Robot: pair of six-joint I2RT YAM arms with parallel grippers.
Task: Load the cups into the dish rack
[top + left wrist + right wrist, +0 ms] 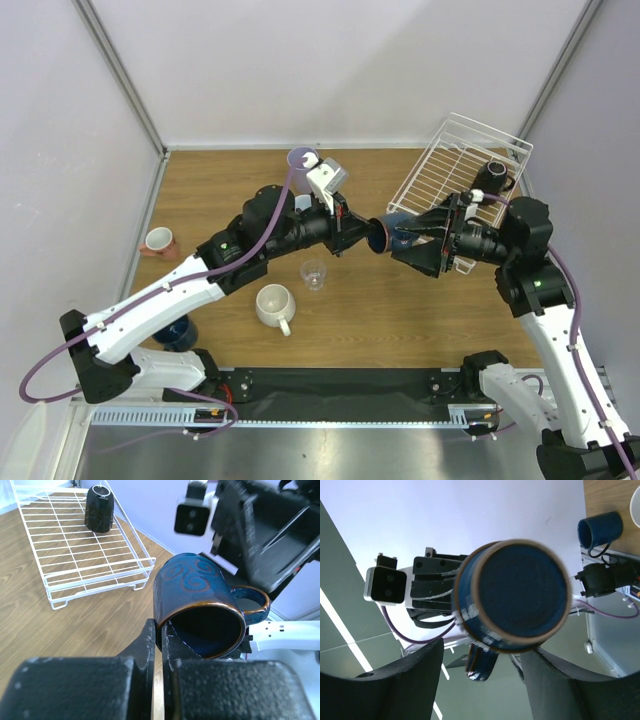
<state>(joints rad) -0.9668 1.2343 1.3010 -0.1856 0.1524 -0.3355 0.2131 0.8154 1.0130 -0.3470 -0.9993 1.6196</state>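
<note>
The left end effector (159, 635) is pinched shut on the rim wall of a dark blue glazed mug with a swirl pattern (195, 595), holding it on its side in mid-air between the two arms. The right end effector (482, 650) faces the mug's base with its jaws apart, one on each side and not visibly touching, so this looks like a hand-over toward the rack side. Beyond them, the white wire-grid dish rack (430, 180) at the far right of the wooden worktop (400, 310) holds only one cup, a black mug (495, 177) set upside down. Left to load are the clear glass (314, 274), cream mug (275, 303), small terracotta cup (158, 240), navy cup (180, 332) and tall lavender tumbler (302, 158). By my reckoning the job is at an early stage.
</note>
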